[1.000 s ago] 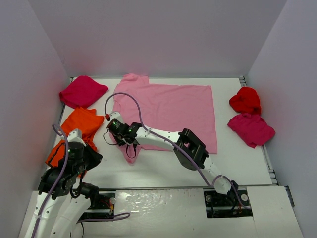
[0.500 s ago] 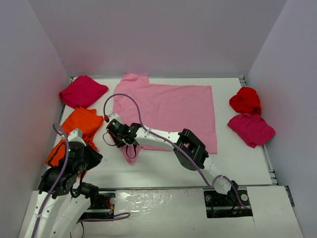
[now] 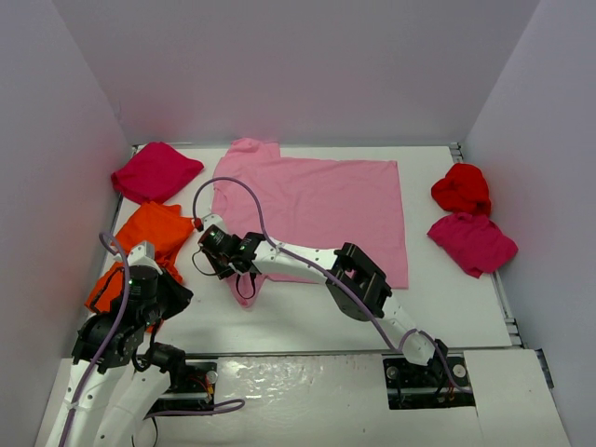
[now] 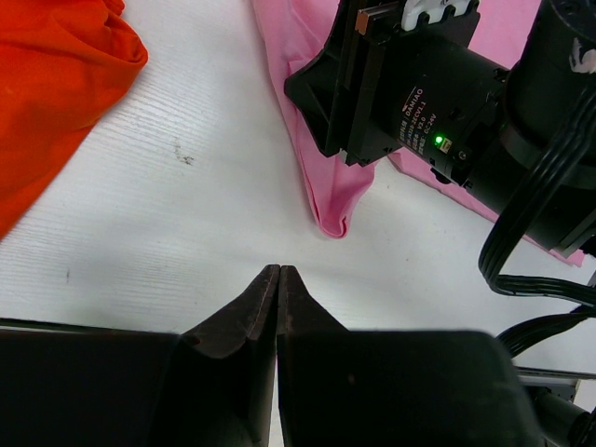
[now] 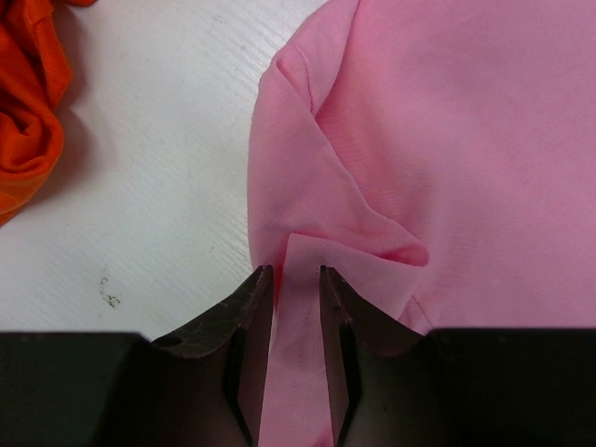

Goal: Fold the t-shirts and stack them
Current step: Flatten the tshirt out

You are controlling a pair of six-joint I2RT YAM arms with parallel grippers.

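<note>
Right gripper [image 5: 296, 275] part open over a sleeve fold of the pink t-shirt [image 3: 321, 200]
Shirt's lying flat mid-table, not yet grabbed at its near-left corner. Left gripper [image 4: 278, 272] is pressed together over the table [image 4: 168, 214], beside the orange t-shirts [image 3: 154, 233] on the left.

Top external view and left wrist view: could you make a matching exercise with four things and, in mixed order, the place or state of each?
1. pink shirt
2. orange shirts
3. red shirt
4. left fingers

A. closed on nothing
B. crumpled at the right edge
C. spread flat in the middle
D. bunched at the left edge

Pairs: 1-C, 2-D, 3-B, 4-A.
</note>
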